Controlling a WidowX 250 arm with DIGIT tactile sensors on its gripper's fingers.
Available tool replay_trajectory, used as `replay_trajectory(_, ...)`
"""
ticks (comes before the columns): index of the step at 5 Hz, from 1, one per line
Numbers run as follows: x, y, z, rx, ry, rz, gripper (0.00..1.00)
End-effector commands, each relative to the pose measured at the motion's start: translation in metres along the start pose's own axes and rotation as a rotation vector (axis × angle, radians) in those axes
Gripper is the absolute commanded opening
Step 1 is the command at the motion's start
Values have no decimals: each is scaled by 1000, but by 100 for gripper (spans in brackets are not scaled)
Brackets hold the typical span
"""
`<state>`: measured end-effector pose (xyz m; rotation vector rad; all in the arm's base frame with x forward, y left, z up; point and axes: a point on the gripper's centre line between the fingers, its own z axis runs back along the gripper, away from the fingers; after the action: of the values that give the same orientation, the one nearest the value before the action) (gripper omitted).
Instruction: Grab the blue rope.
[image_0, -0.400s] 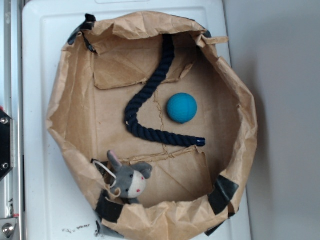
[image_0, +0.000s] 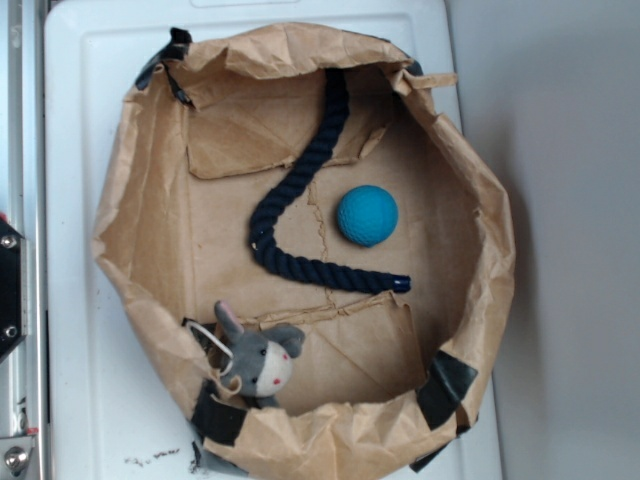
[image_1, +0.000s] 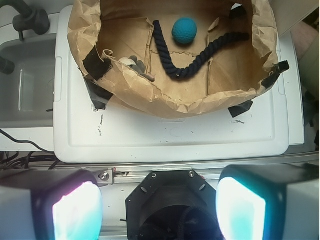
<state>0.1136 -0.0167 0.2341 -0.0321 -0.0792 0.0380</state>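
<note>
Three items lie loose in one paper nest, listed left to right as the wrist view sees them, ahead of the claw.

Item 1: stuffed grey mouse, tucked against the near wall of the nest, ahead and to the left of the claw. In the exterior view the mouse sits at the lower rim, apart from the rope.

Item 2: blue rope, ahead of the claw and roughly on its centre line, well apart from it. It runs in an S: one end points away near the mouse side, the bend dips toward the claw, the other end climbs to the right wall. In the exterior view the rope ends in a brighter bound tip at lower right.

Item 3: teal ball, beyond the rope's bend, farther from the claw, close to the rope; contact cannot be told.

Container: crumpled brown paper taped into a bowl, resting on a white lid.

Claw: fingers spread wide, nothing between them, back from the nest over the lid's near edge.

Step in hand, by judgement: approach not yet made. Next move calls for travelling forward over the near wall, descending onto the rope's near bend, straddling it crosswise, clear of ball and mouse.
</note>
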Motion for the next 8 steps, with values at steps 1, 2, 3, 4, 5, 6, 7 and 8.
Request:
replay_trajectory(1,-26,21,9,45,-7,127,100)
replay_trajectory(2,-26,21,9,45,-7,127,100)
replay_trajectory(3,-26,21,9,45,-7,127,100)
replay_trajectory(4,10,14,-1,45,-24,152,100)
replay_trajectory(5,59,6,-13,44,-45,161,100)
replay_trajectory(6,93,7,-24,42,-59,169,100)
replay_trajectory(7,105,27,-55,16,-17,323,100)
replay_trajectory(8,112,41,-69,-18,10,451,100)
